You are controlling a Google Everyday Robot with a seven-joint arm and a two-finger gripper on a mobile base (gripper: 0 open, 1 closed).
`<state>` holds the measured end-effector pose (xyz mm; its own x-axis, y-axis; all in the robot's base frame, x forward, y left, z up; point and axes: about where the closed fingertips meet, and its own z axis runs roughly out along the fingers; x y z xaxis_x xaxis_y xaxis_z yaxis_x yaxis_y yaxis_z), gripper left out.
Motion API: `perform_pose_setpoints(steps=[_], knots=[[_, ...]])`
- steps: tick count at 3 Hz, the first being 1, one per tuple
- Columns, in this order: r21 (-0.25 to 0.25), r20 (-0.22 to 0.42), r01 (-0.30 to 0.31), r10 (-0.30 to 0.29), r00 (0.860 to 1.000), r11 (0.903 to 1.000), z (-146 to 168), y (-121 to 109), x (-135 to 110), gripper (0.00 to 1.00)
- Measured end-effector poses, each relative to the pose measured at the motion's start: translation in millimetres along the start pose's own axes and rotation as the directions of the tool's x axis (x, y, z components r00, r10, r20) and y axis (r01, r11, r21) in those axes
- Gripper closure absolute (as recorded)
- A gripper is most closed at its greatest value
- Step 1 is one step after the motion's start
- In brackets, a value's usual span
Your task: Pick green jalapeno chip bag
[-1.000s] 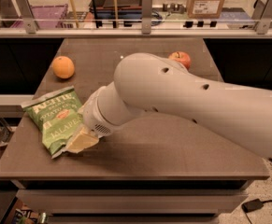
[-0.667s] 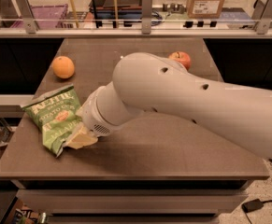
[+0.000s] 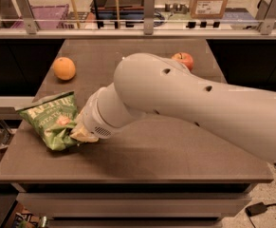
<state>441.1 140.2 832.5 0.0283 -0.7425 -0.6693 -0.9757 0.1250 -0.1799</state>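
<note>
The green jalapeno chip bag (image 3: 50, 120) lies crumpled at the front left of the brown table (image 3: 175, 156), with white lettering facing up. My gripper (image 3: 83, 133) sits at the bag's right lower edge, at the end of the big white arm (image 3: 185, 99) that reaches in from the right. The pale fingertips (image 3: 86, 136) press into the foil, which is bunched up between them. The gripper looks shut on the bag's edge. The wrist hides most of the fingers.
An orange (image 3: 64, 68) sits at the table's back left. A red apple (image 3: 184, 60) sits at the back, partly behind the arm. A rail with shelves and a cardboard box (image 3: 208, 1) runs behind the table. The table's left edge is close to the bag.
The gripper has moved slightly left against the bag. The bag's lower right end has bunched up.
</note>
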Motion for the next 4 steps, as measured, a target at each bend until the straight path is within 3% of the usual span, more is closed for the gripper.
perform_pose_setpoints(steps=[2, 4], knots=[[-0.003, 0.03, 0.015, -0.015, 0.999, 0.9999, -8, -6, -2, 1.0], [0.007, 0.106, 0.081, -0.082, 0.991, 0.9967, -43, -33, -10, 1.0]])
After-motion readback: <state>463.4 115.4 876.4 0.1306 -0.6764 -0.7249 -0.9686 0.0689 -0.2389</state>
